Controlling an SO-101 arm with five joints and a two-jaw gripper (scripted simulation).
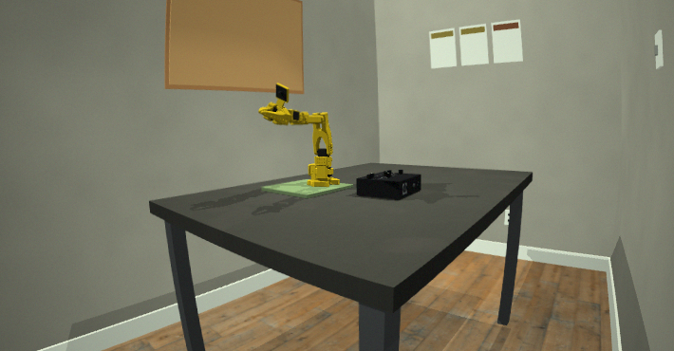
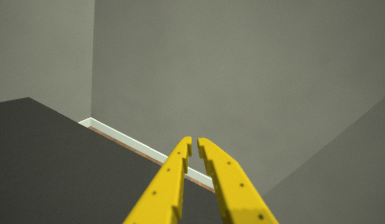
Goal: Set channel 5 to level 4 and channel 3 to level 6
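Note:
The lighting desk (image 1: pixel 389 186) is a small black box with small fader knobs on top, standing on the dark table to the right of the arm's base. The faders are too small to read their levels. My yellow arm stands on a green mat (image 1: pixel 290 189) and reaches up and to the left, away from the desk. My gripper (image 1: pixel 264 112) (image 2: pixel 194 142) is high above the table, far from the desk, with its two fingers apart and nothing between them. The wrist view shows only the fingers, the table's edge and the wall; the desk is not in it.
The dark table (image 1: pixel 332 237) carries only the mat and the desk. A cork board (image 1: pixel 233 33) hangs on the wall behind the arm.

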